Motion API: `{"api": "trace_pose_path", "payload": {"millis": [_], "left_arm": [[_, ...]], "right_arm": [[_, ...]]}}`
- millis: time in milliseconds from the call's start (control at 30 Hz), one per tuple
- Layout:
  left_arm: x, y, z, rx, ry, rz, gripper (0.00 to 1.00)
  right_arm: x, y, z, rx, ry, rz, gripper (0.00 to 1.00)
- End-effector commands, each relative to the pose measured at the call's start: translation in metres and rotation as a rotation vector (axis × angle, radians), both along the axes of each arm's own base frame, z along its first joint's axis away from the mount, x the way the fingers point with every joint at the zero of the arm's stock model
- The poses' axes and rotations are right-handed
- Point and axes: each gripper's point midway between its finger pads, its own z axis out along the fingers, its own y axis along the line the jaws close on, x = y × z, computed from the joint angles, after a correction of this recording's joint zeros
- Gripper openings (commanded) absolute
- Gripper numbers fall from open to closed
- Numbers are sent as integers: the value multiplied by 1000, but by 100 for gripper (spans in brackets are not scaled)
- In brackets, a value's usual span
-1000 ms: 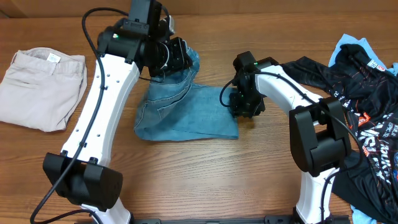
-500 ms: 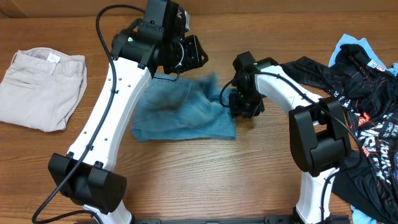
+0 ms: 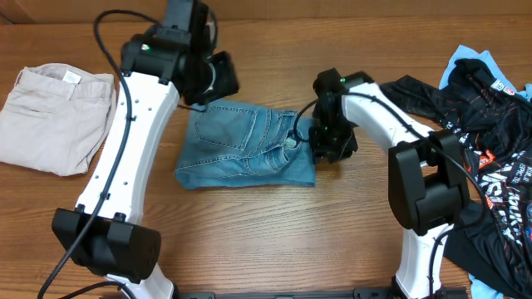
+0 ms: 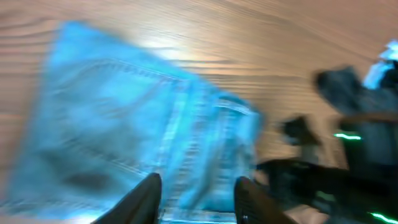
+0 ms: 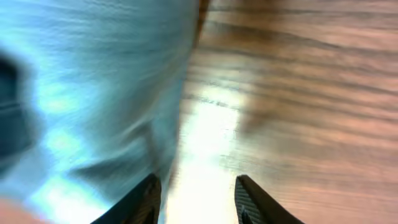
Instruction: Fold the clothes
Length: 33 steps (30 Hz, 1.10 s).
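Overhead, jeans are lying mid-surface between trousers and tops; left end effector and right end effector are hanging spread apart, empty, beside the jeans

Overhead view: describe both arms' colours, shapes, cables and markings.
Left arm and right arm match: white tubular links between bulky black joint housings, each with a small green light. A black cable loops along the left arm. Wrist views show dark, tapered fingers.
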Motion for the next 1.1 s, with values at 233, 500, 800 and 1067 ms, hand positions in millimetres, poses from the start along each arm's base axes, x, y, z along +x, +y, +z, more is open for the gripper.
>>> {"api": "trace_pose_path", "payload": {"millis": [233,500,800,1067], "left_arm": [[-10,38,-30,229,38,39,50],[-22,45,-78,266,117,36,50],[-31,48,-105,277,159,34,52],[-28,48,-105,273,148,37,63]], "right_arm": [[15,70,131,497,-123,-16,58],[-14,98,139,576,-19,22,66],[-42,106,115,502,52,67,63],[-51,90,83,386,68,77,4]]}}
